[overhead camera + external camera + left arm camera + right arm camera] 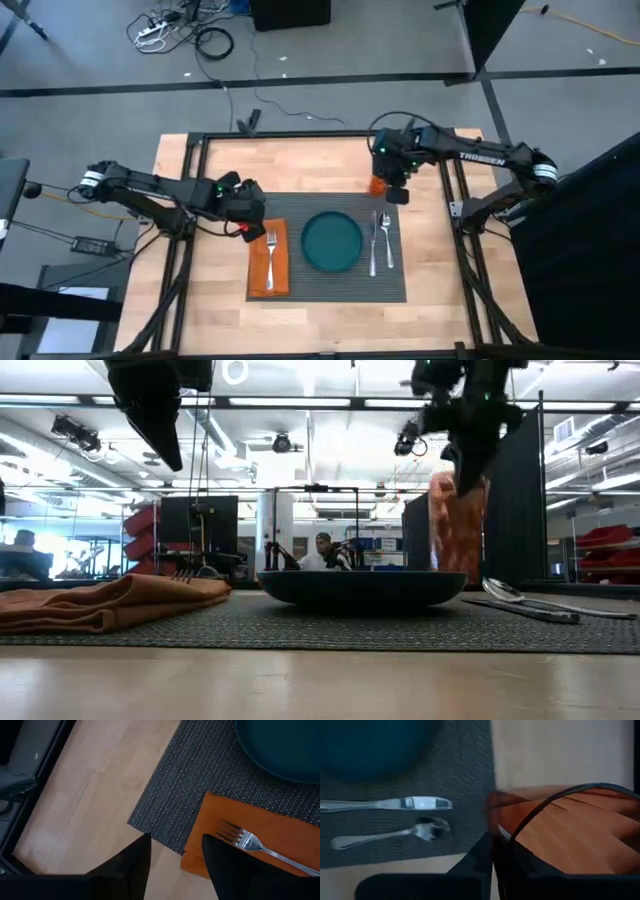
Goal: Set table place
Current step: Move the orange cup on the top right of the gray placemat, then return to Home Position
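The right gripper (385, 186) clamps the orange cup (377, 184) at the placemat's (330, 285) far right corner, beyond the knife (374, 242) and spoon (387, 238). The left gripper (250, 228), fingers apart, hangs over the napkin's (268, 262) far left corner, beside the fork (271, 252) and teal plate (331, 241).

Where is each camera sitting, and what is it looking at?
High view: above, looking straight down at the table; both arms show.
Low view: at tabletop height, looking level across the placemat; both arms hang in from above.
Left wrist view: on the left arm, looking past the open left gripper at the napkin and fork.
Right wrist view: on the right arm, looking past the right gripper holding the cup, with knife and spoon.
Shared: the teal plate shows in both the high and low views.
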Motion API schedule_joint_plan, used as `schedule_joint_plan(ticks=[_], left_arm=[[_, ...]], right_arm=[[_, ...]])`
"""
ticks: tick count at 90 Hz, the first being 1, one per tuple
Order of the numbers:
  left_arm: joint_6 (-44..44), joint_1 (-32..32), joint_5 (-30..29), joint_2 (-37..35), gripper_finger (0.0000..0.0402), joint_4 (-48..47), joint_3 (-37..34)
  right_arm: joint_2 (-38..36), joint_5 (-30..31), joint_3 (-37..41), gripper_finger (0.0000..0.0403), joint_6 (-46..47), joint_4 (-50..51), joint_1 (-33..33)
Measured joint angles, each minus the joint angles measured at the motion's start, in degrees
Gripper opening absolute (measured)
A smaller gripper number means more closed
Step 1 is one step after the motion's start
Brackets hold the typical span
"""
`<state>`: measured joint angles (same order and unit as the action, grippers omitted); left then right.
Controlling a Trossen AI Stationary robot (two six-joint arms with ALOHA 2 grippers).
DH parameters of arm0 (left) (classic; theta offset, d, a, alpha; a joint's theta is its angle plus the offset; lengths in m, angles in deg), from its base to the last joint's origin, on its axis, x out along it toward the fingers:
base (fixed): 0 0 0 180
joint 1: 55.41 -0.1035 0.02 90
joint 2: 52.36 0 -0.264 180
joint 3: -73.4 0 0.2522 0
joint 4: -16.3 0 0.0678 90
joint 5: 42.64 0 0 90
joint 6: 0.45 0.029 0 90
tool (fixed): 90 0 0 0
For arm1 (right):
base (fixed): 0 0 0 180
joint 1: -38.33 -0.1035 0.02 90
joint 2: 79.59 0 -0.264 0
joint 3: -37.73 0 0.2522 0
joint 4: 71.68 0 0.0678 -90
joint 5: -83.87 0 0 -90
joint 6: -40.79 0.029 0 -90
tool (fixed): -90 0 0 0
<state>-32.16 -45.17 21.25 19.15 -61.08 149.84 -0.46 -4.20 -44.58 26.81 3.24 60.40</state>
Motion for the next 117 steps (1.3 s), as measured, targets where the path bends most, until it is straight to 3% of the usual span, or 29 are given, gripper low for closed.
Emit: schedule_joint_plan(ticks=[32, 71, 97, 117], left_arm=[[0.0, 0.0, 0.0, 0.0, 0.0160, 1.6, 0.0], [0.1, 0.0, 0.0, 0.0, 0.0160, 1.6, 0.0], [0.1, 0.0, 0.0, 0.0, 0.0160, 1.6, 0.0], [1.3, 0.0, 0.0, 0.0, 0.0160, 1.8, 0.0]], right_arm=[[1.3, -0.9, 0.9, 0.0000, -3.1, -1.1, 6.9], [1.4, -1.5, 4.3, 0.0006, -3.3, -3.3, 7.5], [0.7, 0.1, 2.9, 0.0082, -2.7, -2.4, 7.4], [0.6, 0.1, -3.7, 0.0138, -1.8, 4.3, 7.4]])
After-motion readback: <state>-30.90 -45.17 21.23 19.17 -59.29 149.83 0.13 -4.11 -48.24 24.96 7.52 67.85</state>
